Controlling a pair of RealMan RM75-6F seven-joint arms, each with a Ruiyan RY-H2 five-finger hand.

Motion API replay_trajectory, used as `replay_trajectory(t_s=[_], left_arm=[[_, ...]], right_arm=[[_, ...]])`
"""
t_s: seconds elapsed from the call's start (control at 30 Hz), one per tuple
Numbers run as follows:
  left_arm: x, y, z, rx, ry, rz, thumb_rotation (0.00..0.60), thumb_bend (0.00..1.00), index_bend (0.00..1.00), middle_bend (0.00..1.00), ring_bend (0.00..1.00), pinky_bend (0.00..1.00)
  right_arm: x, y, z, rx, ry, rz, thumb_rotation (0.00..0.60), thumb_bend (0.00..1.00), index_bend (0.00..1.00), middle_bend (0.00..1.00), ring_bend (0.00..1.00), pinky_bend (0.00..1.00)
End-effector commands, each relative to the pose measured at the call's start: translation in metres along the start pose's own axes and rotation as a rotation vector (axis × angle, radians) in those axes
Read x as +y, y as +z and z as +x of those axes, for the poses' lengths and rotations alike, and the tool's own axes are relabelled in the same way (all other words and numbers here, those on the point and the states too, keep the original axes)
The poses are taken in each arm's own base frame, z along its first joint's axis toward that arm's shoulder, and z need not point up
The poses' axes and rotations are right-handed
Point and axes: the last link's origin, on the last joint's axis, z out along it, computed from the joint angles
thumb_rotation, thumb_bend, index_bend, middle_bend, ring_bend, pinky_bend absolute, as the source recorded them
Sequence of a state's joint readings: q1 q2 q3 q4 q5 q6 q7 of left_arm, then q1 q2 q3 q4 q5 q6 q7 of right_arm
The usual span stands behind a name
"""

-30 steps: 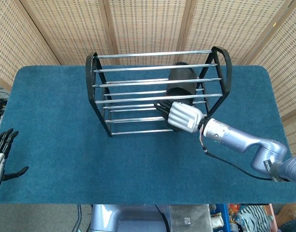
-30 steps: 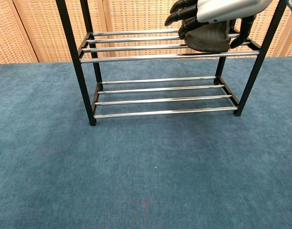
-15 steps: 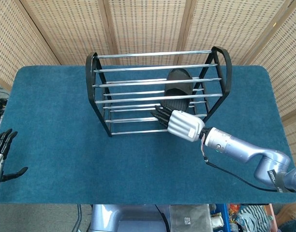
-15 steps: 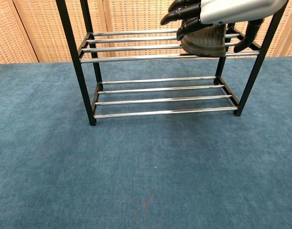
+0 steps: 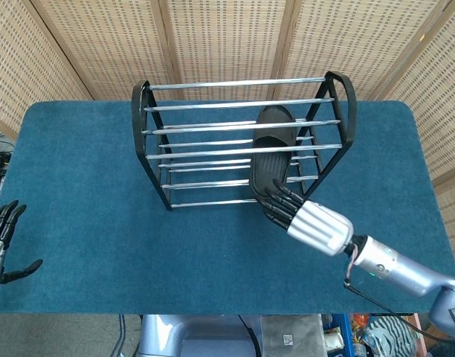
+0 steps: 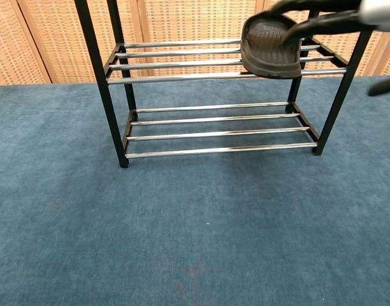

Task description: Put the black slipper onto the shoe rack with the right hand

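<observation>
At the lower left edge of the head view the left hand [image 5: 0,242] rests off the table's near corner, holding nothing, its dark fingers apart and pointing up the frame. Right of centre in the lower part of the same view, the right hand [image 5: 305,221] hovers above the blue table covering [image 5: 86,186], its black fingers [image 5: 278,199] spread and reaching toward the near side of the shoe rack [image 5: 242,141]. Nothing is in its grasp; from this angle the fingertips look just clear of the slipper's near end, though whether they brush it is hard to judge. In the chest view only part of its white back and its dark fingers [image 6: 322,22] show at the upper right of the frame, fanned out above and beside the rack's right end.

The black slipper [image 5: 270,152] lies on the middle shelf of the rack, toward the right end, its length running across the chrome bars. In the chest view its near end [image 6: 266,48] hangs over the front bar, tilted so that the ribbed sole faces the camera. The lower shelf sits below it, and woven screen panels [image 5: 227,37] stand behind the table across the top of the frame.
</observation>
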State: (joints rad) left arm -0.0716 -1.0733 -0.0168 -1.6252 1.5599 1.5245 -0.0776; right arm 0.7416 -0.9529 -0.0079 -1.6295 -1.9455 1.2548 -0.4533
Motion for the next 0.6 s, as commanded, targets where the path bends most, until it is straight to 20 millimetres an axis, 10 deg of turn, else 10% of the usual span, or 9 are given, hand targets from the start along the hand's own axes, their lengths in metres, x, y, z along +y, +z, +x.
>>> replay_trajectory(t_s=[0.03,0.33,0.6], left_arm=[[0.002,-0.003,0.000,0.006,0.003,-0.007,0.600,0.17,0.00,0.00,0.00,0.00],[0.009,-0.010,-0.005,0.015,0.034,-0.029,0.600,0.17,0.00,0.00,0.00,0.00],[0.014,-0.010,-0.012,0.013,0.069,-0.023,0.600,0.17,0.00,0.00,0.00,0.00]], right_arm=[[-0.019,-0.057,-0.024,-0.074,0.189,-0.193,0.600,0.00,0.03,0.00,0.00,0.00],[-0.049,-0.137,-0.070,-0.255,0.511,-0.578,0.600,0.00,0.00,0.00,0.00,0.00],[-0.063,-0.172,-0.064,-0.193,0.697,-0.881,0.600,0.00,0.00,0.00,0.00,0.00]])
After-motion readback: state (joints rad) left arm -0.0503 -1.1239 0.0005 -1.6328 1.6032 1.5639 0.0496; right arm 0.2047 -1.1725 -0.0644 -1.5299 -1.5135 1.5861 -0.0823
